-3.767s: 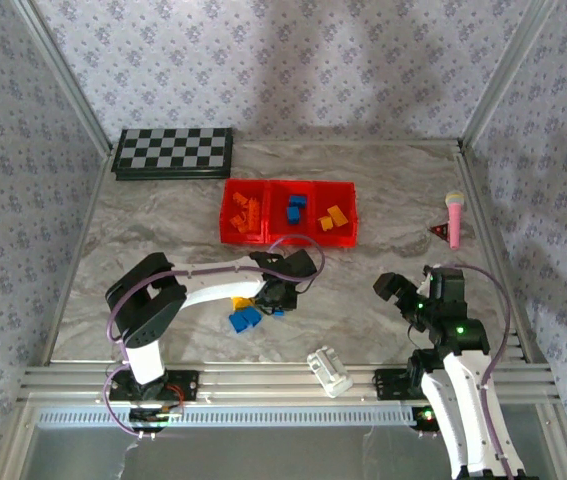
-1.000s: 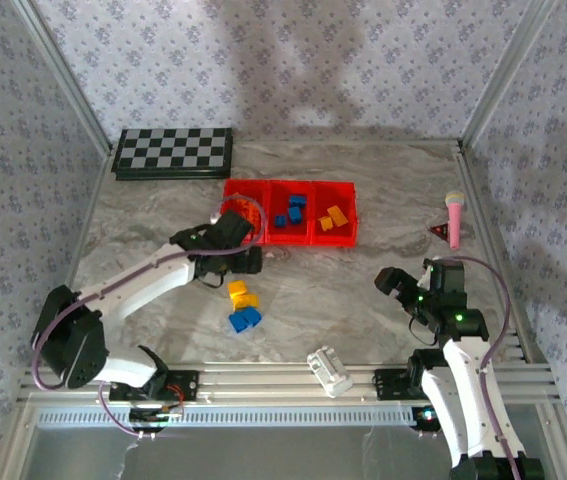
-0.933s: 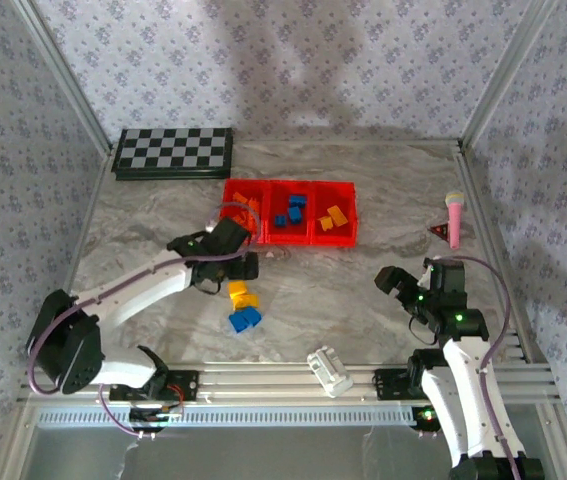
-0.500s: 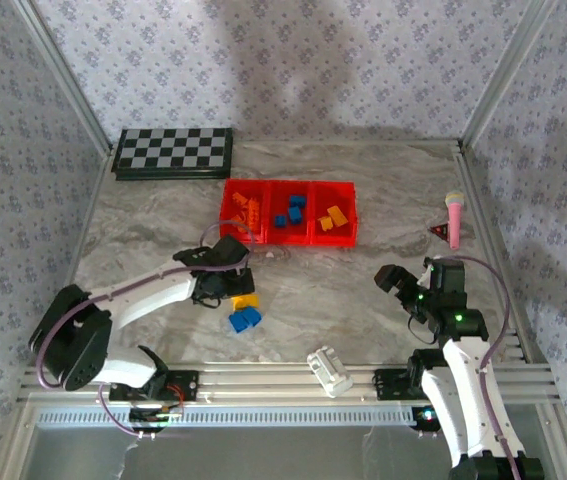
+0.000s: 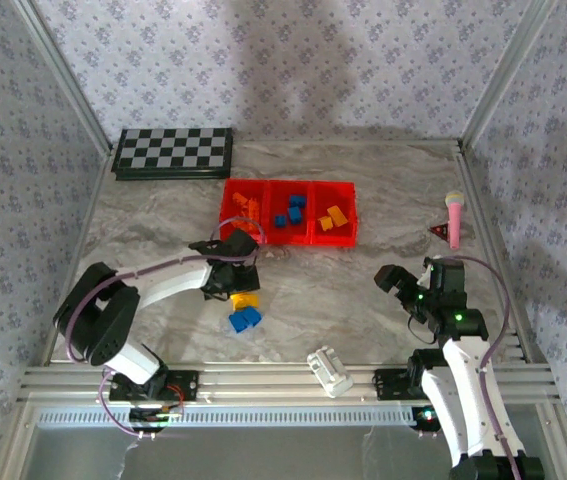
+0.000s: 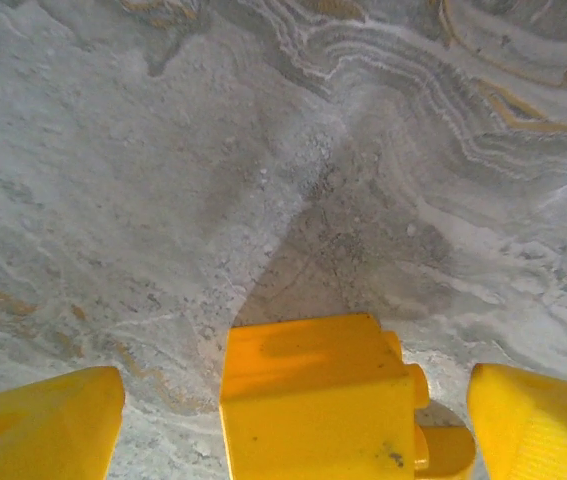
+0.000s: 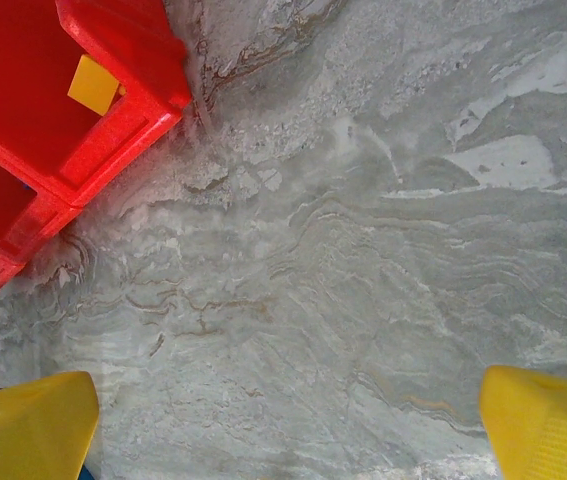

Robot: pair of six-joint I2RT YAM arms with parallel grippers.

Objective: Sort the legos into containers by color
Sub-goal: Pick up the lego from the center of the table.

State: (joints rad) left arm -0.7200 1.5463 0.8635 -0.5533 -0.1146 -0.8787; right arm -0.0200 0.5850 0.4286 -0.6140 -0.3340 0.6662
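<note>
The left end effector (image 5: pixel 231 282) sits low over the counter (image 5: pixel 143 240), its yellow fingers (image 6: pixel 43 425) standing either side of a yellow brick (image 6: pixel 313 400). Bare stone shows in both gaps, so it is wide and grips nothing. Just nearer the arm bases, two blue bricks lie beside the yellow one. The right end effector (image 5: pixel 395 283) hangs over bare counter to the right, its fingers wide apart with nothing between them.

The counter is grey stone-patterned, with swirling pale and brownish veins, and has an aluminium rail (image 5: pixel 263 380) along its near edge. A white ribbed cylinder (image 5: pixel 329 370) rests at that rail. The red containers (image 5: pixel 288 183) stand toward the far side. Orange bricks (image 5: pixel 246 210) lie in the left bin, blue bricks (image 5: pixel 291 212) in the middle one and yellow-orange bricks (image 5: pixel 333 217) in the right.

A checkerboard (image 5: pixel 173 152) lies at the far left corner and a pink microphone toy (image 5: pixel 454 215) at the right edge. The walls (image 5: pixel 293 70) carry pale lilac flowered paper and are framed by slanting metal posts (image 5: pixel 63 75).
</note>
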